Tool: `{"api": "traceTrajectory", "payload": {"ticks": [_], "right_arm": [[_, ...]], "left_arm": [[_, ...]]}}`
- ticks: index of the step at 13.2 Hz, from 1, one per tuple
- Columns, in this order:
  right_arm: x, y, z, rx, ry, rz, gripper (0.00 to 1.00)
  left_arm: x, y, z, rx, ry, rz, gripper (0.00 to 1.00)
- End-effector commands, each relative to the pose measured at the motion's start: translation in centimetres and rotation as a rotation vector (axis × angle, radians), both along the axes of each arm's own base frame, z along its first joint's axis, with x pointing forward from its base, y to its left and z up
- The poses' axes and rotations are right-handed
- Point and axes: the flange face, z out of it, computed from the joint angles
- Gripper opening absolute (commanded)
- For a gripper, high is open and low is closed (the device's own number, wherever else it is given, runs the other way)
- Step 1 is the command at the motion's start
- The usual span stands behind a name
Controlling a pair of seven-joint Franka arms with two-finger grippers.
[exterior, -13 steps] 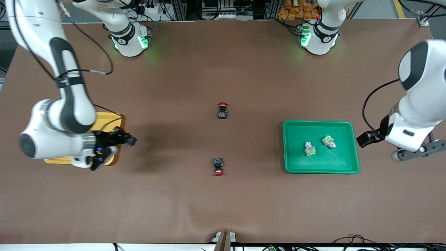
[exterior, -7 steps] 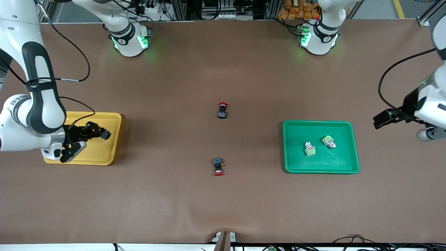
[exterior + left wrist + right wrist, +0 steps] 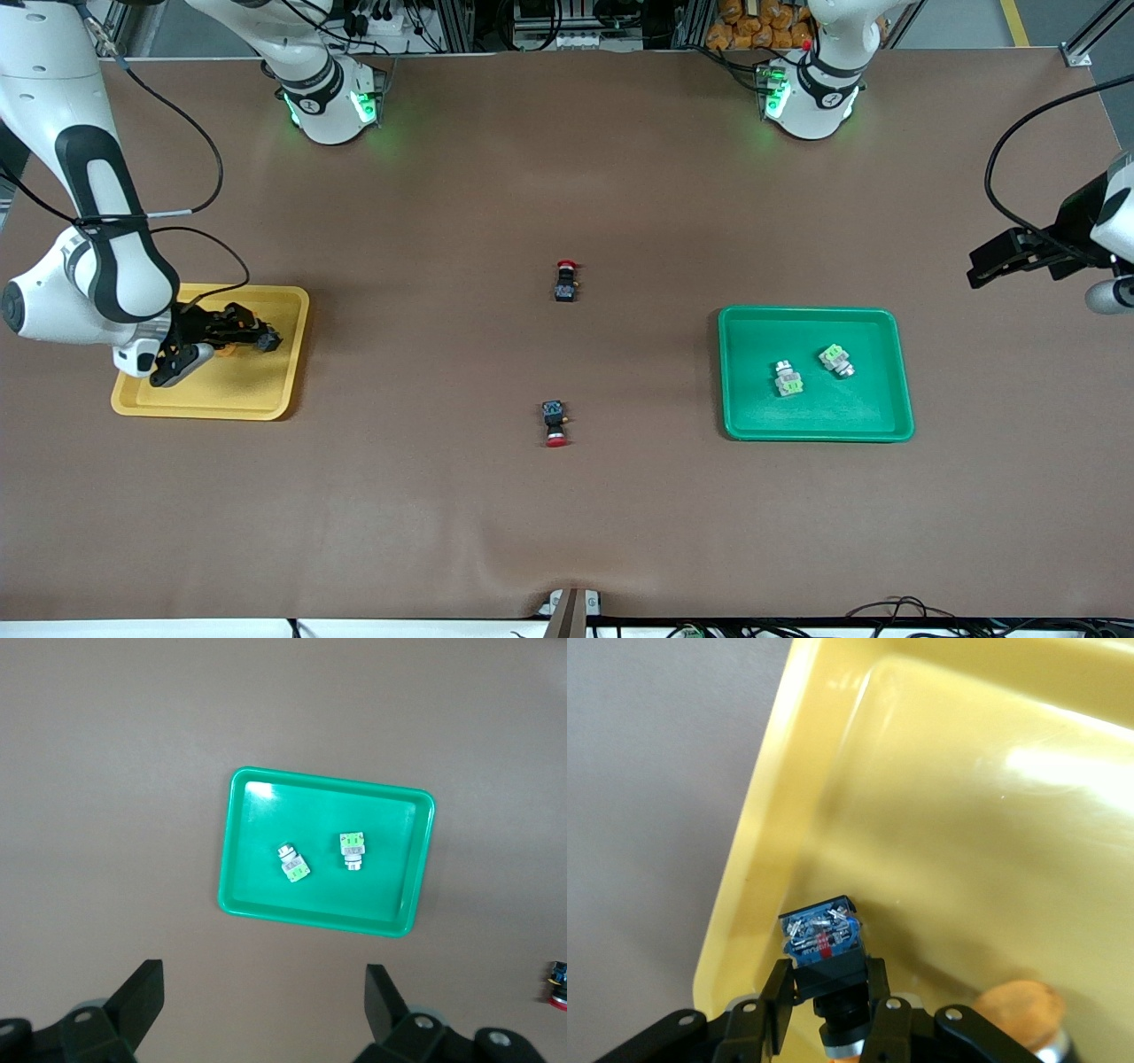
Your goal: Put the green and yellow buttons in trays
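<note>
Yellow tray (image 3: 266,394) sits under our right end effector (image 3: 829,992), which pinches a button (image 3: 821,939) for release; left end effector (image 3: 257,1010) waits spread.

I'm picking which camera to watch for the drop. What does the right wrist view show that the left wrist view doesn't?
Only the right wrist view shows the yellow tray, the right end effector shut on a black-bodied button over it, and an orange-yellow cap lying in the tray.

Only the left wrist view shows the green tray with two pale-green buttons inside, the open left end effector, and part of a red-capped switch.

Both show the brown table.
</note>
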Motion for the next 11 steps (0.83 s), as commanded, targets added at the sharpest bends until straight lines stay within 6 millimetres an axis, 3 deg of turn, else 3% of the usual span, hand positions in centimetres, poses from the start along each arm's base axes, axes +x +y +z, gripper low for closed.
{"api": "traceTrajectory", "payload": {"ticks": [1, 2, 3, 5, 6, 8, 11], "right_arm": [[-1.1, 0.4, 1.1, 0.031, -0.025, -0.016, 0.17], [-1.2, 0.4, 1.1, 0.036, -0.018, -0.015, 0.41], [-1.0, 0.6, 1.3, 0.042, -0.016, -0.01, 0.47], [0.0, 0.8, 2.6, 0.064, -0.015, 0.007, 0.72], [0.7, 1.1, 3.5, 0.08, -0.007, 0.01, 0.76], [2.4, 1.1, 5.5, 0.09, -0.039, 0.038, 1.0], [5.6, 2.6, 8.7, 0.082, -0.121, 0.081, 1.0]], "left_arm": [[-1.2, 0.3, 1.6, -0.004, -0.011, -0.007, 1.0], [-1.2, 0.4, 1.6, -0.004, -0.012, -0.007, 1.0], [-1.1, 0.6, 1.5, -0.006, -0.014, -0.006, 1.0], [-2.1, -0.5, 2.1, 0.017, -0.018, -0.019, 1.0], [-3.1, -1.0, 1.5, 0.032, 0.003, -0.025, 1.0], [-4.4, -0.8, 1.4, 0.041, 0.011, -0.019, 1.0], [-6.5, -0.1, 0.9, 0.015, 0.025, -0.005, 1.0]]}}
